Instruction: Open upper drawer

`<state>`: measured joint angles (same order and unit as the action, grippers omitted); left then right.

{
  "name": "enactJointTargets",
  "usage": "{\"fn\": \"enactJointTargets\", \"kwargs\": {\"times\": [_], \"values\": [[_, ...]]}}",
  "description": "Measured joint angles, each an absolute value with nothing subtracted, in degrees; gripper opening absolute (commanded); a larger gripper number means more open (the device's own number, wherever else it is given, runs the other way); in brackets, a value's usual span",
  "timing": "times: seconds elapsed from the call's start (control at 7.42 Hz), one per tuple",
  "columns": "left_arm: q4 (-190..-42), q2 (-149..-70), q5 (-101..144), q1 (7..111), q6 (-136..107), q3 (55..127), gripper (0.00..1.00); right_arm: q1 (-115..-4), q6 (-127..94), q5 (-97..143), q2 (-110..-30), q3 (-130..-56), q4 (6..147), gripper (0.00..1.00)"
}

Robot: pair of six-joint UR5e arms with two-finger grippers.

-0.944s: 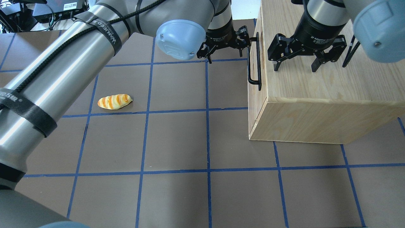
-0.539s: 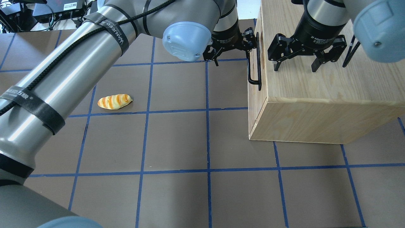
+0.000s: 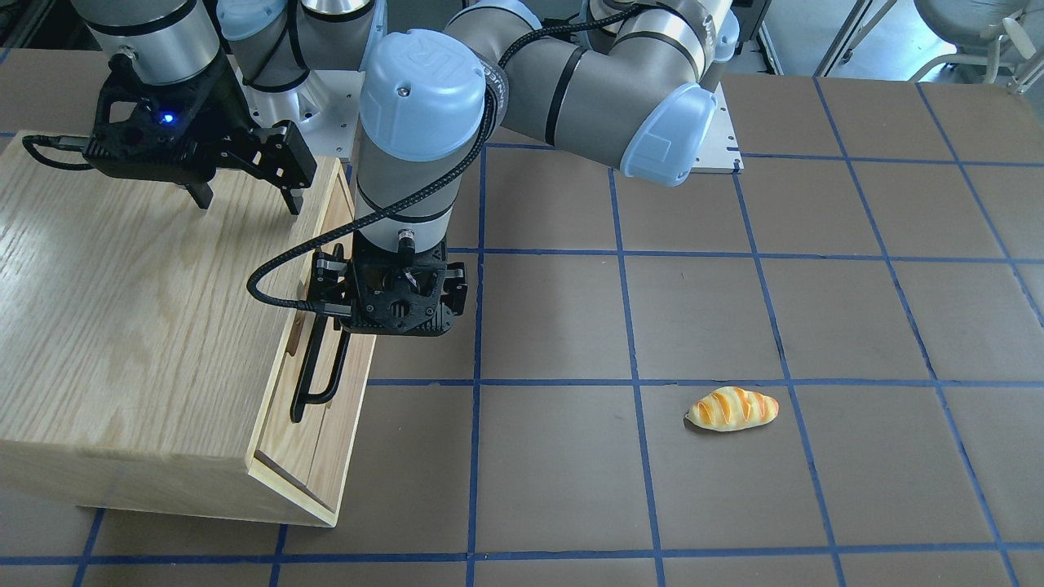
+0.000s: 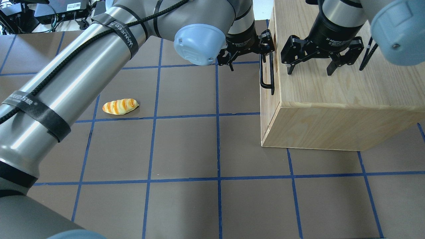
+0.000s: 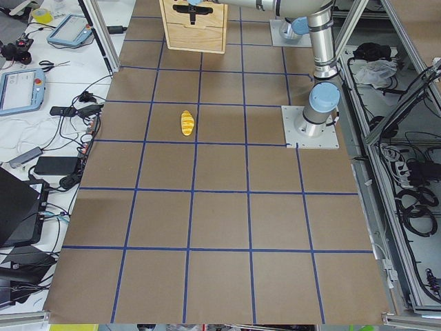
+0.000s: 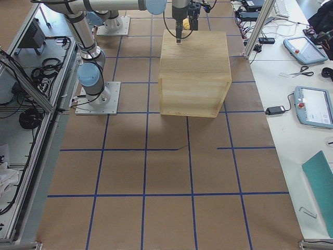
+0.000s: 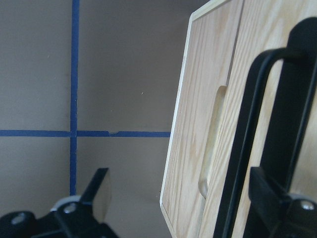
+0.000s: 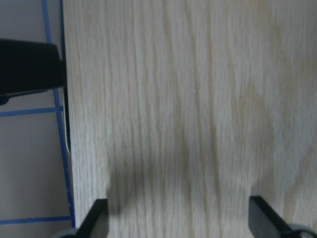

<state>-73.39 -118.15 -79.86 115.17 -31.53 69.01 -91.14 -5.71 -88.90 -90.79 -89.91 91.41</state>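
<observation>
The shallow light-wood upper drawer [image 3: 287,440] lies flush and closed at the top of the front face of the large oak-grain wooden cabinet [image 4: 332,99], which stands on the brown worktop with blue tape lines [image 4: 186,149]. Its flat front carries a long black metal bar handle [image 4: 261,74] and has an oval notch in the top edge. The left hand [image 4: 249,53] is spread at the handle; one finger seems to be behind the bar, but this is not clear. The right hand [image 4: 310,73] is spread above the cabinet top.
</observation>
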Motion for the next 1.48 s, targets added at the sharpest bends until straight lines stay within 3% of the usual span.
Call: {"fn": "enactJointTargets", "kwargs": {"times": [1.48], "values": [[-73.6,-119.7,-78.6,115.2,-31.5,69.4,1.0,-91.1,-5.7,-88.9,-90.8,-89.9,91.4,1.0]]}}
